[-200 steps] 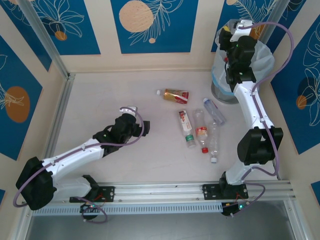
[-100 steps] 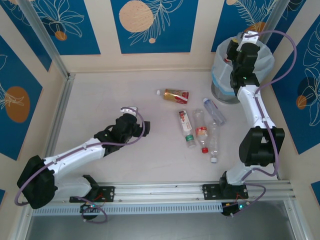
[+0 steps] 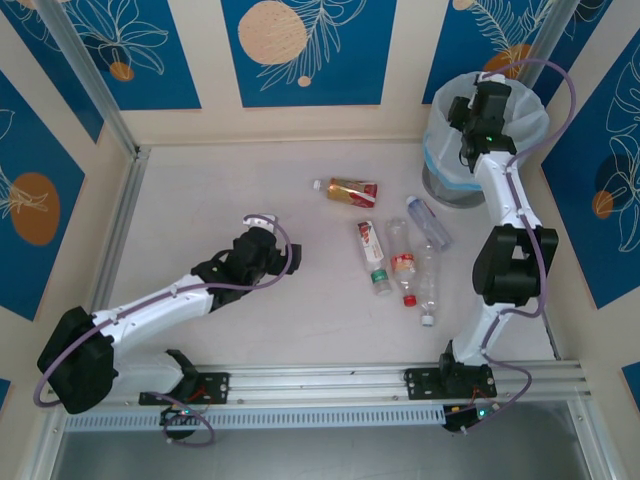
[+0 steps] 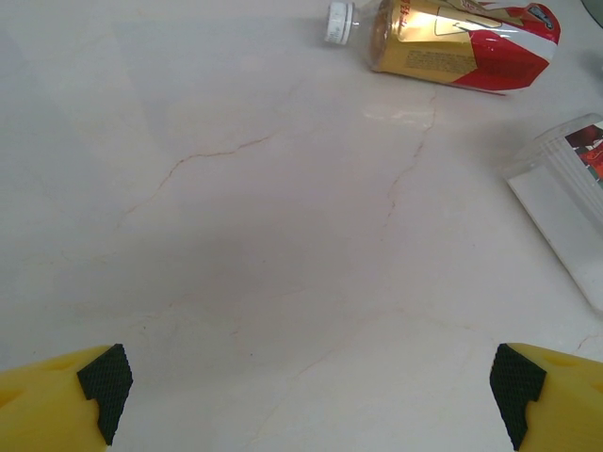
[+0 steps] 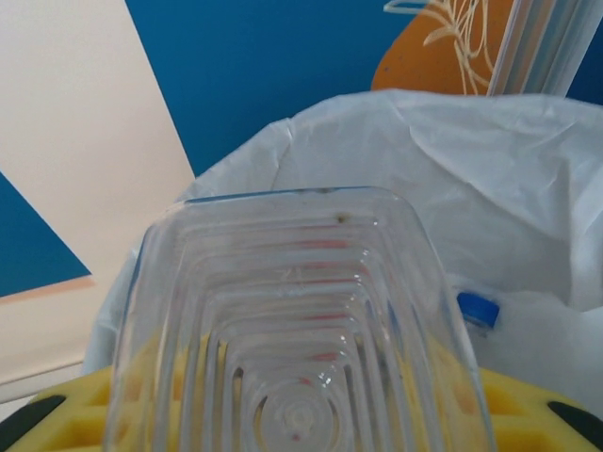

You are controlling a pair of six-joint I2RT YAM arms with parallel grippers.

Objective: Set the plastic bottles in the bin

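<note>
Bin (image 3: 436, 160) stands far right on table (image 3: 200, 190). Right gripper (image 3: 472, 105) hangs over it, bottle (image 5: 301, 311) between its fingers. Lone bottle (image 3: 350, 190) lies mid-table, far side. Cluster of bottles (image 3: 402, 262) lies nearer, slightly right. Left gripper (image 3: 262, 225) sits left of them, apart.

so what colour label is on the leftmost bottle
Gold and red on that bottle; left wrist view shows it best.

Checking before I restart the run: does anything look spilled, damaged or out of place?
Nothing looks spilled or damaged. Five plastic bottles lie on their sides, scattered across the table, not yet in the bin.
</note>
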